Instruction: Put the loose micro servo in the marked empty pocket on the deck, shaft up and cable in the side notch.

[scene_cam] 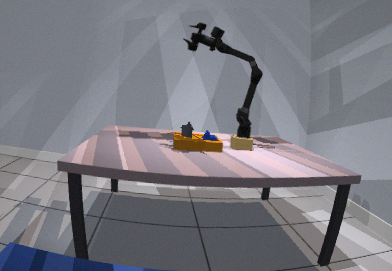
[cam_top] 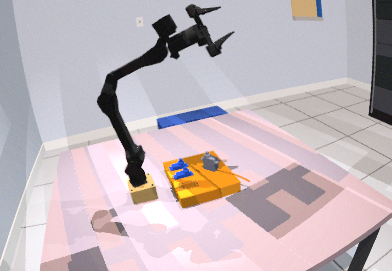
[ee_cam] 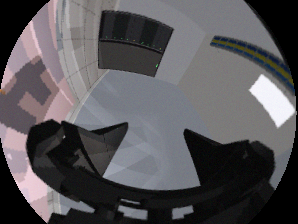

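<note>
- Micro servo: not installed, by my read. Best candidate is the grey block (cam_top: 210, 161) (scene_cam: 187, 129), standing proud on the orange deck (cam_top: 210, 197) (scene_cam: 186, 146). Identity is a judgement: two blue parts (cam_top: 181, 169) (scene_cam: 208, 136) also sit on that deck and could be servos.
- Tool (cam_top: 227, 20) (scene_cam: 187, 33) (ee_cam: 156, 128): fingers spread about as wide as they go, nothing between them. It hangs high above the bench (cam_top: 310, 227) (scene_cam: 210, 177) (ee_cam: 56, 92), well apart from the deck.
- Done: no step of the insertion that I can confirm.
- Left, probably all of it: come down, grip, lift, align over the pocket, route the cable into the side notch, press till both ears are flat, let go, back off.
- Pocket: faint outlined patch (cam_top: 189, 184) beside the blue parts may be the marked one. Too coarse to be sure.
- Looks: grey, small, blocky, with a bump on top in both outside views. Seems roughly upright. Ears and shaft don't resolve.
- Cable: thin orange line (cam_top: 236, 176) runs off past the deck edge on the grey block's side; can't tell what it joins. If it's the servo lead, it could snag or get trapped under an ear.
</note>
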Available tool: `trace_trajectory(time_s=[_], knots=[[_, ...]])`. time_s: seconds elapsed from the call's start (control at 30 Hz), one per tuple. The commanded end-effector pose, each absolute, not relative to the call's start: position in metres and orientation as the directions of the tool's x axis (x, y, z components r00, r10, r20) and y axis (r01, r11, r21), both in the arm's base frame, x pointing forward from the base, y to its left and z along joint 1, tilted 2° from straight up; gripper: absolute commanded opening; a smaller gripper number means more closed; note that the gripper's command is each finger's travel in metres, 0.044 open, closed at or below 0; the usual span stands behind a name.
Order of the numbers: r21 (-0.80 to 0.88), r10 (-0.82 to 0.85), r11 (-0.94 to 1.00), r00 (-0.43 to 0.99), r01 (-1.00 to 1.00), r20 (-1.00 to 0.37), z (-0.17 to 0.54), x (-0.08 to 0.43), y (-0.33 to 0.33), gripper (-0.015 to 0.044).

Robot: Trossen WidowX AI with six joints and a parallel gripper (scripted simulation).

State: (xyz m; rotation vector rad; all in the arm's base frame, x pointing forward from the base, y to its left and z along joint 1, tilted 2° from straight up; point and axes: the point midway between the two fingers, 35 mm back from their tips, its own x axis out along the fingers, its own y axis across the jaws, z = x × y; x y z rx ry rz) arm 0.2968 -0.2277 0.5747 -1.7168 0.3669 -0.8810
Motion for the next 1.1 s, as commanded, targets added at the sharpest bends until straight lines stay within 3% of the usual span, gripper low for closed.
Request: trace_trajectory(time_s=[0.0, 0.53, 1.07], knots=[[-0.957, -0.638, -0.284, 0.735, 0.050, 0.228, 0.533, 0.326, -0.233, 0.0440], [-0.905, -0.540, -0.151, 0.800, -0.398, -0.262, 0.389, 0.386, -0.221, 0.0440], [-0.627, -0.343, -0.143, 0.633, -0.766, -0.694, 0.252, 0.394, -0.176, 0.0440]])
